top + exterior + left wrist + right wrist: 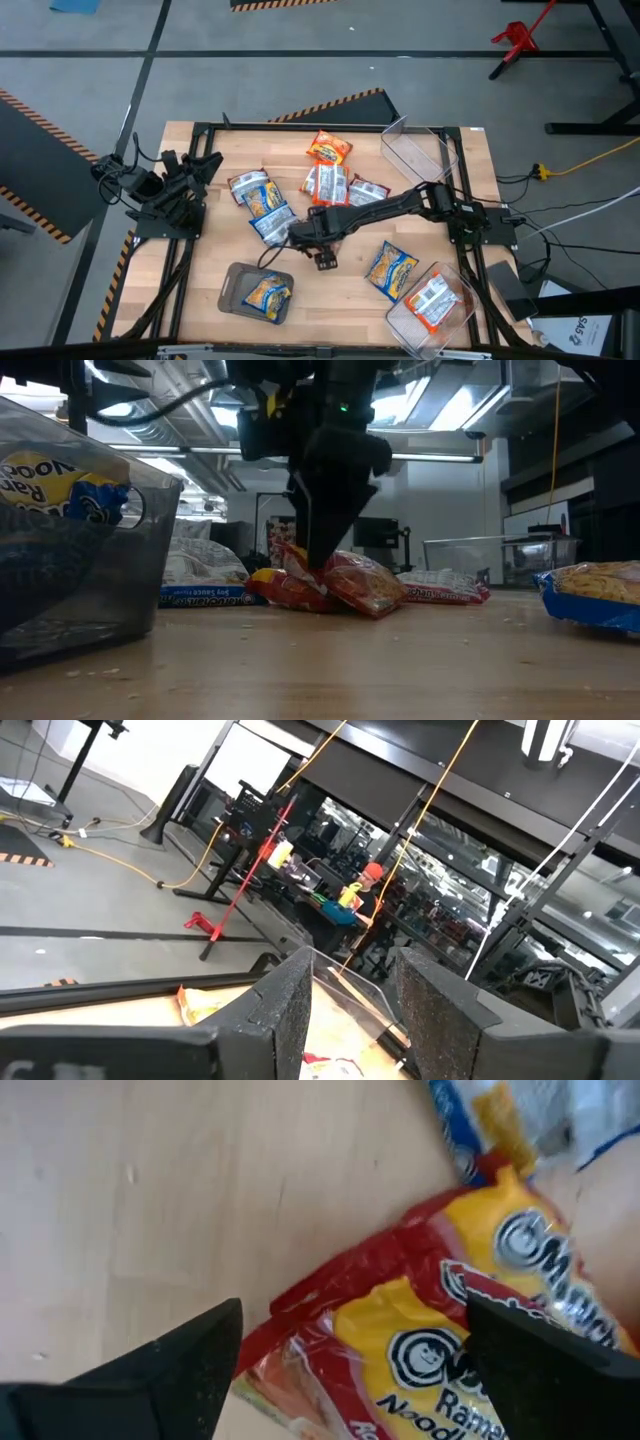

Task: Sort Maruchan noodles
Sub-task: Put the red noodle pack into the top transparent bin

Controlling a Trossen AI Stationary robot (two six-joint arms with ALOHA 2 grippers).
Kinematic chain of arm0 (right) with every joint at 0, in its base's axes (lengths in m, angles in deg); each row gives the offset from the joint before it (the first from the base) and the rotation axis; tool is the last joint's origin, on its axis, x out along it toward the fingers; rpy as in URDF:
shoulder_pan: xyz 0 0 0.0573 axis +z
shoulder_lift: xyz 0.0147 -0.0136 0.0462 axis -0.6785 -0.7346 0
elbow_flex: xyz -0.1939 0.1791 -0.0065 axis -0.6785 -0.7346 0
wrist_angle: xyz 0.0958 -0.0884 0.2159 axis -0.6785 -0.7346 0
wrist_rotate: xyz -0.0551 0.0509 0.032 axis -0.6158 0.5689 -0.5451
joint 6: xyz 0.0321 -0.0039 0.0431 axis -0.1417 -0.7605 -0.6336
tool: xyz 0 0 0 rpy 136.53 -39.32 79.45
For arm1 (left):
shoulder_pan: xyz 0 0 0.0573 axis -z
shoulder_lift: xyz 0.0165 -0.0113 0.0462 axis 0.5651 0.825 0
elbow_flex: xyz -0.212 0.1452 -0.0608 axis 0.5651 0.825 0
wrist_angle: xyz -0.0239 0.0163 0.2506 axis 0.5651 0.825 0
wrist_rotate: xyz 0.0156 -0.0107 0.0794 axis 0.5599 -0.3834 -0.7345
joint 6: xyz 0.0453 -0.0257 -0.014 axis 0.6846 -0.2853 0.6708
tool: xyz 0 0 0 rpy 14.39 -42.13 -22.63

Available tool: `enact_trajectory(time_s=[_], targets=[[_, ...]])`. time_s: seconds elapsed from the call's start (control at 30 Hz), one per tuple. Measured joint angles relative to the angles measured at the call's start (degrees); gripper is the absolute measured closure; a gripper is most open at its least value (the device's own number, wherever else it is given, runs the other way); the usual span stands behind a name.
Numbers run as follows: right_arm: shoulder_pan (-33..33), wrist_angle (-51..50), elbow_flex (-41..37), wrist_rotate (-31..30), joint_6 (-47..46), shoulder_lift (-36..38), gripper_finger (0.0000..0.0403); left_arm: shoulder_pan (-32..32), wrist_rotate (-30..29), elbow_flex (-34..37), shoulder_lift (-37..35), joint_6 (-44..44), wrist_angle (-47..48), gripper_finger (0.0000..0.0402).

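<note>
Hovering low over the middle of the tabletop (340,290), with the right gripper (312,232) spread wide and empty, fingers (180,1365) standing either side of a red-and-yellow Maruchan packet (420,1340) that lies directly beneath and a little ahead. Seen from table height as a crumpled red packet (330,585) right under the descending dark wrist, touching or nearly touching the fingertips; cannot tell which. Lies flat but rumpled, long axis running slantwise across the gap between the fingers rather than square to it, so probably calls for a straight drop and a pinch across the short side. Crowded on one side by a blue-and-yellow packet (510,1120), just beside or slightly overlapping, which risks being caught in the same closing.

Scattered elsewhere: an orange packet (328,149) farther up the tabletop, another blue-yellow packet (391,269) nearer the right arm's base, one packet already in the grey tray (232,285), one in the clear bin (462,320) at the near right corner, and an empty second clear bin (400,150) at the far right.

Parked at the left edge, well apart from everything: the left gripper (350,1020), fingers set apart, holding nothing. Clearly the farther arm, so the pick likely belongs to the right.
</note>
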State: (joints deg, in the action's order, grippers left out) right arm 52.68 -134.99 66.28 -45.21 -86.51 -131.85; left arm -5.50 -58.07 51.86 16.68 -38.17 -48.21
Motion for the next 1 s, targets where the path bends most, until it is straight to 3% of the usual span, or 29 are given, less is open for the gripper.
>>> enact_trajectory(time_s=[0.13,0.23,0.67,1.0], targets=[[0.09,0.05,-1.07,-2.36,-0.44,-0.01,0.0067,0.00,-0.01,0.00,-0.01,0.02,0.00,0.0262],[0.09,0.23,-1.06,-3.61,-0.64,-0.02,0.0110,0.00,-0.02,0.00,-0.01,0.02,0.00,0.0262],[0.11,-0.14,-1.04,-3.81,-0.98,-0.02,0.0379,0.00,-0.02,0.00,-0.01,0.02,0.00,0.0262],[0.13,-2.64,4.22,-2.21,-9.04,-0.02,0.0402,0.00,0.00,0.00,0.01,0.00,0.00,0.0262]])
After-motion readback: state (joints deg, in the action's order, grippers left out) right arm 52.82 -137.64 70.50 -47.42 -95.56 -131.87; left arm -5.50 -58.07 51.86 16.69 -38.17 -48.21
